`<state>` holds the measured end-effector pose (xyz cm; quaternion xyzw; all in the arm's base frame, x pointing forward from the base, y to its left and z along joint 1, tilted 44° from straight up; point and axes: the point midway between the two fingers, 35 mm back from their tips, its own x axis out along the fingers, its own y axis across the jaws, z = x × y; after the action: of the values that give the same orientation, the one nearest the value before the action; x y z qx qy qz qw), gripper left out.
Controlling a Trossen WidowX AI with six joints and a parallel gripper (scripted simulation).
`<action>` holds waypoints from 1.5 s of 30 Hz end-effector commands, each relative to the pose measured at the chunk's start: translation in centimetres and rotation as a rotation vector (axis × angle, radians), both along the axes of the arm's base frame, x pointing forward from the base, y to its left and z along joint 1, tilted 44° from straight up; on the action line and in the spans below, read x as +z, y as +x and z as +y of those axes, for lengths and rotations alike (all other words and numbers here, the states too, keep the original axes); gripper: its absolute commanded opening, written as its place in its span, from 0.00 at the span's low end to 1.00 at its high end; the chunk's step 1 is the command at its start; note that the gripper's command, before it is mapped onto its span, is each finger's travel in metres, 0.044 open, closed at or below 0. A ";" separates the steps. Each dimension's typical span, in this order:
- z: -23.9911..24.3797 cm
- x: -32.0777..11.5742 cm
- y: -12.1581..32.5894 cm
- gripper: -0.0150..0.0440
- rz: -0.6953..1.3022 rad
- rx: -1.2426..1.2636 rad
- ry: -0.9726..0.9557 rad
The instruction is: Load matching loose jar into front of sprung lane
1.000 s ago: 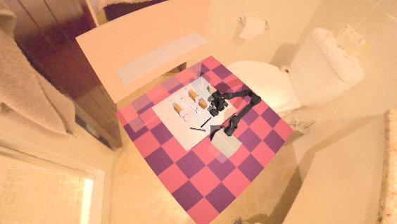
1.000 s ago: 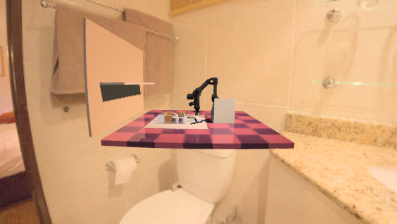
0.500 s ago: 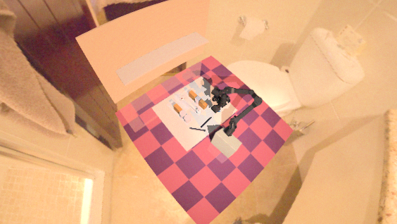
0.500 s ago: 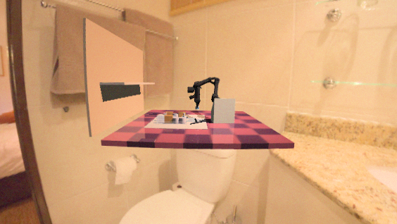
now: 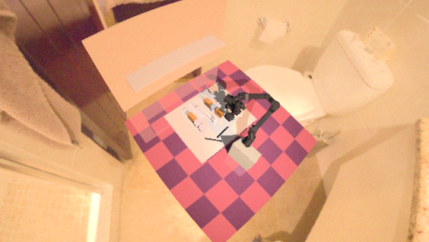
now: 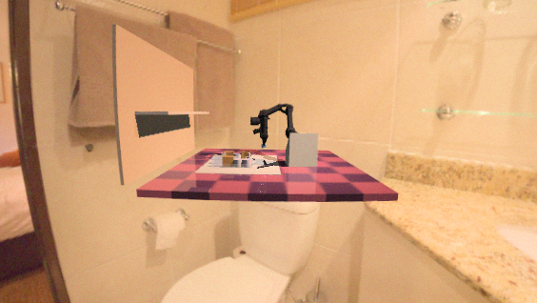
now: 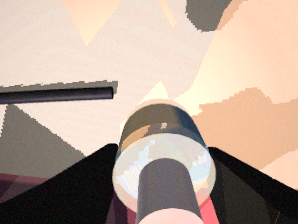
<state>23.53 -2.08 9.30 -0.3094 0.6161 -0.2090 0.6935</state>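
My gripper point(image 5: 229, 116) point(image 6: 264, 143) point(image 7: 161, 155) is shut on a jar, one finger on each side of it. The jar point(image 6: 264, 146) point(image 7: 159, 116) has a glassy body with a dark band, and a grey stem stands up from it toward the wrist camera. It hangs above the table in the exterior view. Orange blocks stand on the pale sheet left of the gripper: one point(image 5: 191, 116) point(image 6: 228, 158) is farther left, another point(image 5: 219, 112) is nearest the gripper. Small pale, glassy pieces lie beside them. The sprung lane, its jar and its pusher are too small to tell apart.
A dark bar point(image 5: 223, 132) point(image 7: 60, 94) lies on the pale sheet point(image 5: 203, 154) point(image 6: 207, 170), with another thin bar point(image 5: 213, 139) near it. A grey box point(image 5: 244, 155) point(image 6: 303, 150) stands by the arm's base. An upright panel point(image 5: 108, 57) point(image 6: 152, 71) with a shelf point(image 5: 175, 62) stands at the table's far side.
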 end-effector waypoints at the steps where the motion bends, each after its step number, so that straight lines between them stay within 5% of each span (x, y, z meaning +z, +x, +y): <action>1: 0.8 -0.8 1.2 0.25 -0.008 0.004 0.004; 25: 5.0 -8.9 6.0 0.25 0.019 0.037 -0.002; 45: 3.5 -10.9 6.7 0.25 0.020 0.038 -0.003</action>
<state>30.23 1.47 -1.54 -0.3209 0.6167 -0.1941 0.6921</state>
